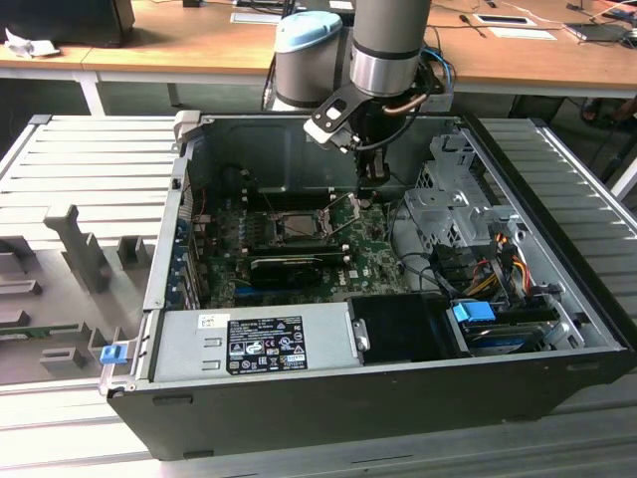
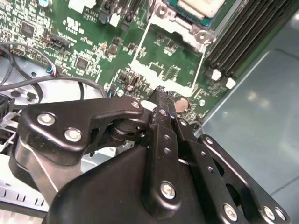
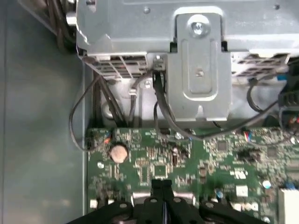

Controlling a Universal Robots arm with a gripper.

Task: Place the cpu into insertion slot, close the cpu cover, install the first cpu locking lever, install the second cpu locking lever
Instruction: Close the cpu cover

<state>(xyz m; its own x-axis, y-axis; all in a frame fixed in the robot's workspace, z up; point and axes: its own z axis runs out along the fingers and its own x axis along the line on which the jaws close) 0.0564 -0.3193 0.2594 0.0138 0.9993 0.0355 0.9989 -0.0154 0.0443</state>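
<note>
**Gripper at the free edge of the raised cover; cpu seated in the slot.**
Exterior view, near to far: the case (image 1: 398, 398) front wall lies in the lower frame. Behind it is the black card (image 1: 297, 265). At frame centre is the slot (image 1: 297, 226), with the cover (image 1: 341, 214) standing raised at its right side. The gripper (image 1: 370, 184) hangs just to the exterior view's right of the cover. In the second wrist view the gripper (image 2: 161, 91) has its jaws drawn together, nothing seen between them, tips at the cover's (image 2: 145, 67) free edge, which runs crosswise to them. The cpu (image 2: 198, 5) lies beyond the cover's hinge side, so the slot is past the cover from the gripper.
</note>
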